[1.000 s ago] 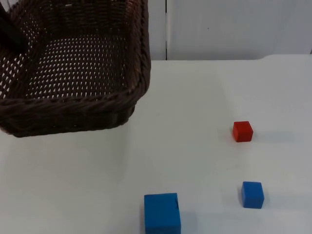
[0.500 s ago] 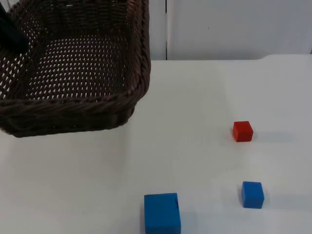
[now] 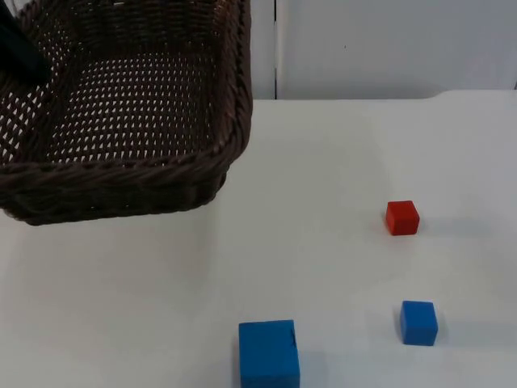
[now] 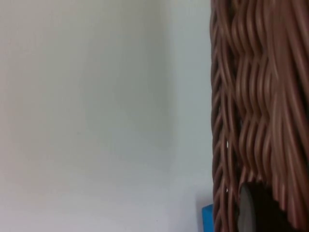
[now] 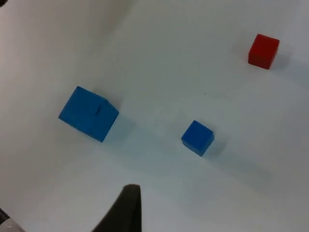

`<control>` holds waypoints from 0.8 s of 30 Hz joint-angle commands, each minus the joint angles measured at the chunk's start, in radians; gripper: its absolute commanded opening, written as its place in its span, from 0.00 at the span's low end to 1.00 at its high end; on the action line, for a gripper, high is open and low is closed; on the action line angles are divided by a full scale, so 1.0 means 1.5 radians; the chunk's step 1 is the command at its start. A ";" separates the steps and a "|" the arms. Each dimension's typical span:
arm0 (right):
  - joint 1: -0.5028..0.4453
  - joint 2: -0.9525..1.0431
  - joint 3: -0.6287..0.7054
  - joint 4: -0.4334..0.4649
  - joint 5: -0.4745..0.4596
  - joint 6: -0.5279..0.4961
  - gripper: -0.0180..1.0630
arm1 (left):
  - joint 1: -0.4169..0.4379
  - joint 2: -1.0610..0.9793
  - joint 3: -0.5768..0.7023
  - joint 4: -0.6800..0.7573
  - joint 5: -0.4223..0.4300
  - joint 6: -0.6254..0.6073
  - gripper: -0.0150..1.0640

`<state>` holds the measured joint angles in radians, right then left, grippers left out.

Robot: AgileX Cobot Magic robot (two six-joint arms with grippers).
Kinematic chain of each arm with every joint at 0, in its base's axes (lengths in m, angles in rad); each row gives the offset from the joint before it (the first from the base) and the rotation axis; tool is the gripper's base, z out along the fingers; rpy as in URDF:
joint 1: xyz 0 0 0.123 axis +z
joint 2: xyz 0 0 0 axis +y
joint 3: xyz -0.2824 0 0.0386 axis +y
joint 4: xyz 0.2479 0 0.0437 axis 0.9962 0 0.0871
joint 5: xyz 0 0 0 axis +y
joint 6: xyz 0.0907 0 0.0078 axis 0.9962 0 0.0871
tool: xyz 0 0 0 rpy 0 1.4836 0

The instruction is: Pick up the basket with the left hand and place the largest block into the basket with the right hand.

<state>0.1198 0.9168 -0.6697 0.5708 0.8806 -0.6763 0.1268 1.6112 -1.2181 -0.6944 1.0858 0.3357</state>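
Note:
A dark brown wicker basket (image 3: pixel 161 166) hangs above the table's left side, tilted, with nothing inside it. My left gripper (image 4: pixel 251 212) is shut on the basket's woven wall (image 4: pixel 251 96), and its black arm (image 3: pixel 14 48) shows behind the rim. The largest block, a big blue cube (image 3: pixel 269 353), lies at the table's front edge. A small blue cube (image 3: pixel 418 322) and a small red cube (image 3: pixel 402 217) lie to its right. My right gripper (image 5: pixel 124 212) hovers above the table, away from the big blue cube (image 5: pixel 89 113), the small blue cube (image 5: pixel 197 137) and the red cube (image 5: pixel 263 50).
The white table top (image 3: pixel 339 153) ends at the grey partition wall (image 3: pixel 388 48) behind. Open table surface lies between the basket and the three cubes.
The basket has drifted slightly up and to the right in the left gripper. The three cubes have not moved.

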 commanded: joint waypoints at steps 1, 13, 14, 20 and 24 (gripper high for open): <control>-0.003 0.022 -0.009 0.022 -0.015 -0.023 0.99 | 0.002 -0.010 0.000 -0.028 0.006 0.002 0.01; 0.156 0.103 -0.009 0.016 -0.121 -0.052 0.99 | 0.002 -0.010 0.000 -0.028 0.006 0.002 0.01; 0.185 0.111 -0.009 0.008 -0.138 -0.052 0.99 | 0.002 -0.010 0.000 -0.027 0.006 0.002 0.01; 0.297 0.177 -0.009 -0.064 -0.202 -0.054 0.99 | 0.002 -0.010 0.000 -0.026 0.006 0.002 0.01; 0.351 0.233 -0.009 -0.086 -0.246 -0.065 0.99 | 0.002 -0.010 0.000 -0.026 0.006 0.002 0.01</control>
<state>0.6320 1.2567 -0.6761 0.4568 0.5359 -0.7636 0.1268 1.6112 -1.2181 -0.6944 1.0858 0.3357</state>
